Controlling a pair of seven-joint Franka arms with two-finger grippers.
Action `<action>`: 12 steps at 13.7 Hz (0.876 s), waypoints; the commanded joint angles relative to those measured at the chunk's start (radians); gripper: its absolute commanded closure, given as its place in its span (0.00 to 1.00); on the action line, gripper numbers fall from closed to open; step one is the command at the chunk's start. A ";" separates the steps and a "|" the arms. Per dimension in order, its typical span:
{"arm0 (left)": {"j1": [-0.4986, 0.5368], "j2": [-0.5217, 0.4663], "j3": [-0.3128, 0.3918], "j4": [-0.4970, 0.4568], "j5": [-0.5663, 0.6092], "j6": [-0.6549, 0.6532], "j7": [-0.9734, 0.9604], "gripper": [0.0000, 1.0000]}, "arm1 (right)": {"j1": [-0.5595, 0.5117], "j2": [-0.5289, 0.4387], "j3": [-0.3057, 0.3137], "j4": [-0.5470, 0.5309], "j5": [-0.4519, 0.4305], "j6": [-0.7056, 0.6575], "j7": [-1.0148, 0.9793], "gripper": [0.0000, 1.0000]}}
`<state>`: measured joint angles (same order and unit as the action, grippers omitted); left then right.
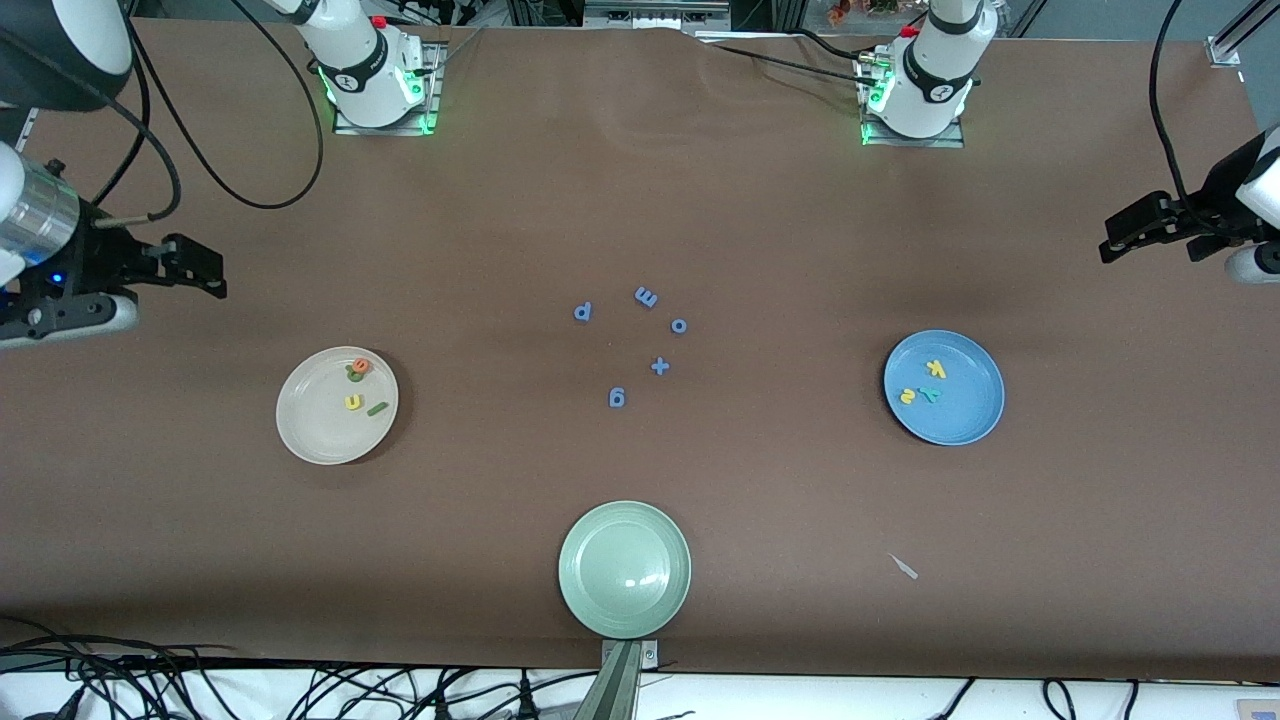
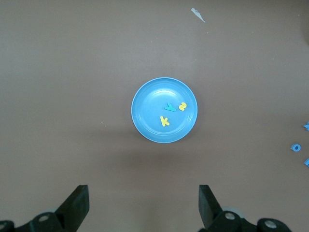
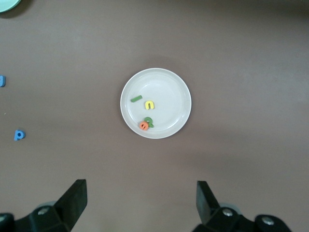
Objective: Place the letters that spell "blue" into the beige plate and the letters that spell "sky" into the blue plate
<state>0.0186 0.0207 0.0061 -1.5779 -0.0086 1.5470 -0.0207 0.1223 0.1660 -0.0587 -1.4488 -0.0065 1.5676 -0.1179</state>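
Front view: beige plate (image 1: 300,425) mid-frame w/ b, u, l, e letters (image 1: 362,386), blue plate (image 1: 965,420) mid-frame w/ s, k, y letters (image 1: 925,385); left gripper (image 1: 1135,235) & right gripper (image 1: 195,268) both w/ fingers apart, holding nothing, at frame edges, right one still moving.

Wide table (image 1: 200,560) w/ matte brown cloth cover, slightly wrinkled at the robot-base edge. Black cables (image 1: 230,690) tangled along the white strip at the camera-side edge. Even overhead light, soft shadows.
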 commanded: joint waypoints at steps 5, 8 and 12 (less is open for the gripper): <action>-0.003 -0.004 -0.001 -0.007 -0.010 0.012 -0.010 0.00 | -0.156 -0.040 0.102 -0.061 -0.007 0.003 -0.011 0.00; -0.003 -0.004 -0.003 -0.007 -0.010 0.012 -0.010 0.00 | -0.154 -0.034 0.097 -0.065 -0.006 0.022 -0.052 0.00; -0.003 -0.001 -0.003 -0.004 -0.010 0.012 -0.012 0.00 | -0.154 -0.065 0.099 -0.113 -0.003 0.045 -0.043 0.00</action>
<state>0.0185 0.0219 0.0027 -1.5778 -0.0086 1.5483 -0.0211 -0.0143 0.1545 0.0228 -1.5070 -0.0067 1.5918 -0.1536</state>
